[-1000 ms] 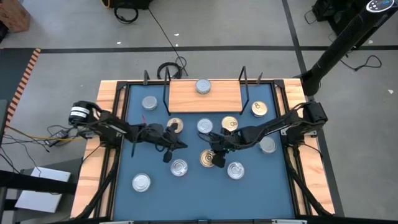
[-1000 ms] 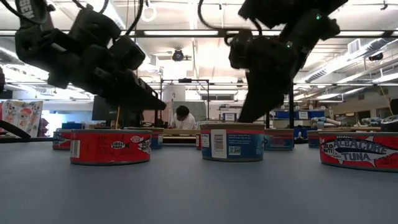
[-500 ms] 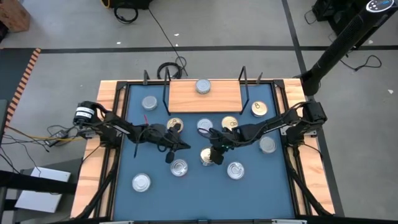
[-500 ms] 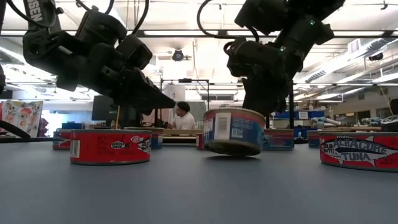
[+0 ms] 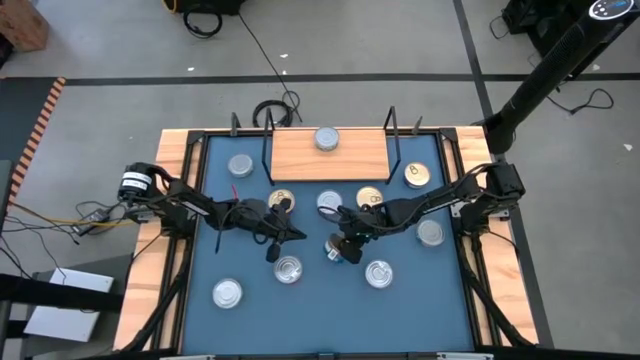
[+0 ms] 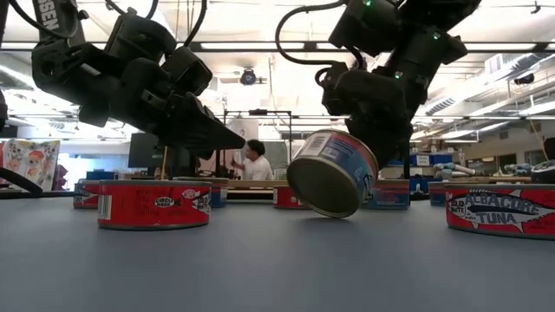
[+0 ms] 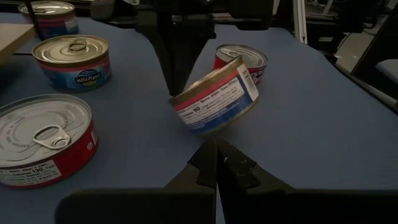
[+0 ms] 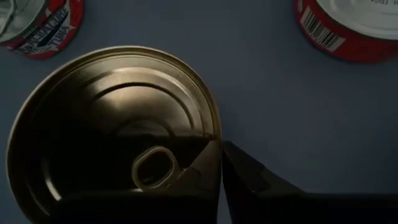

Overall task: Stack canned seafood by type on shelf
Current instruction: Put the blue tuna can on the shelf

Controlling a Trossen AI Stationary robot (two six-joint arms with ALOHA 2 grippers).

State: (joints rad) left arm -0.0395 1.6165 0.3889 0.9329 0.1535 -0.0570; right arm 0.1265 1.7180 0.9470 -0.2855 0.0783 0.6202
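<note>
A gold-topped, blue-sided flat round tin [image 6: 334,172] is resting tilted on its lower edge on the blue table, pinched at its rim by the right tool [image 5: 338,243]. Other silver and gold tins are lying flat around it; one silver tin [image 5: 326,138] is sitting on the light wooden shelf board [image 5: 300,155].

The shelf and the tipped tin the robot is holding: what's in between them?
In the high view, one silver-topped tin sits between the shelf and the tipped gold-topped tin, which the right gripper pinches by its rim.
</note>
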